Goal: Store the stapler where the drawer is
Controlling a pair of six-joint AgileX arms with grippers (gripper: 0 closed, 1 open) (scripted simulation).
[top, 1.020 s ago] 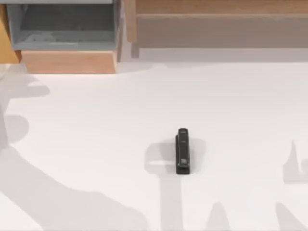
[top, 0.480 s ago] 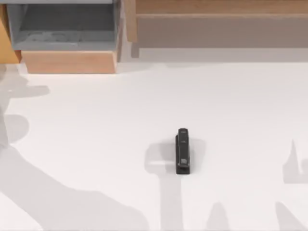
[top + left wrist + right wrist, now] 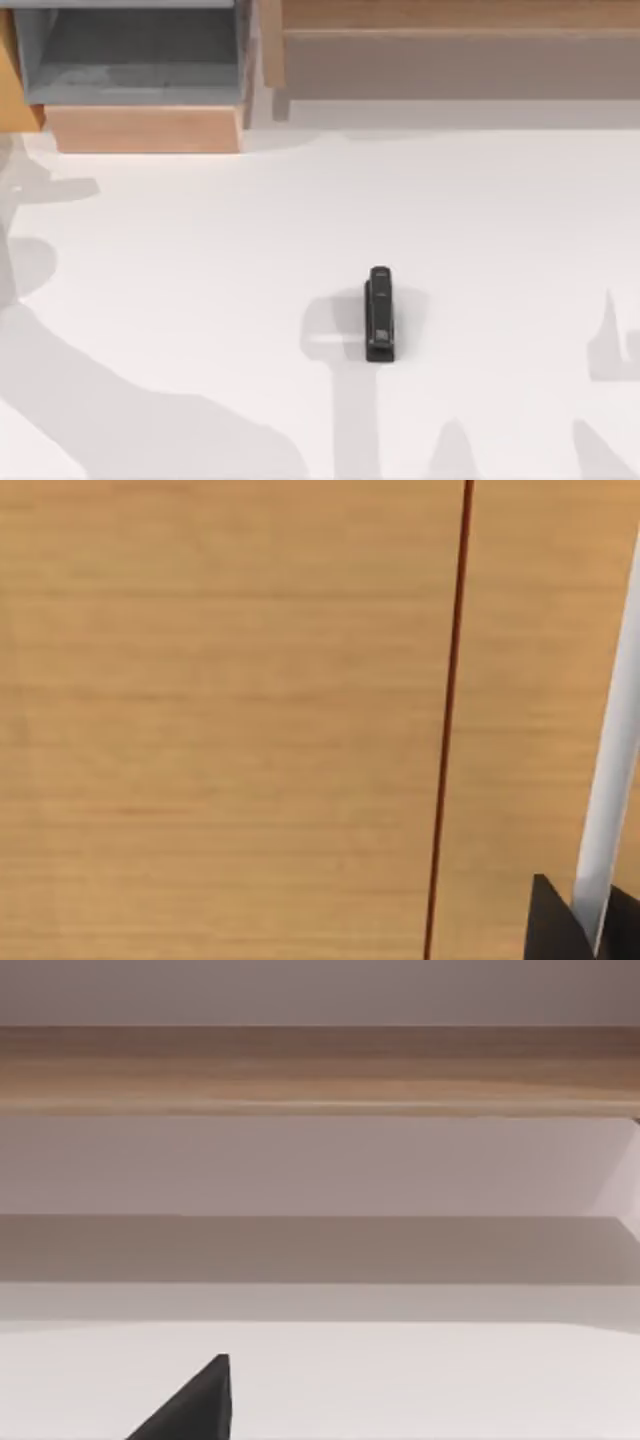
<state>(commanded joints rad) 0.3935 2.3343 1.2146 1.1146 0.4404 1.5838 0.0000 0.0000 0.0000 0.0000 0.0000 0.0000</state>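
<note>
Slim black oblong stapler (image 3: 379, 313) flat mid-bench, lengthwise front-to-back. Grey-walled, tan-fronted drawer (image 3: 140, 128) open, far left corner.

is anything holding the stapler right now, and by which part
Nothing holds it. The stapler lies alone on the white table, clear of both arms, apart from the open drawer.

the stapler (image 3: 379, 313) looks like matt black plastic with a faint grey label on top. the drawer (image 3: 140, 128) has a light tan wood-grain front and smooth, dull grey inner walls. the desk (image 3: 200, 300) is plain, smooth, matt white. the cabinet (image 3: 450, 15) is brown grained wood.
</note>
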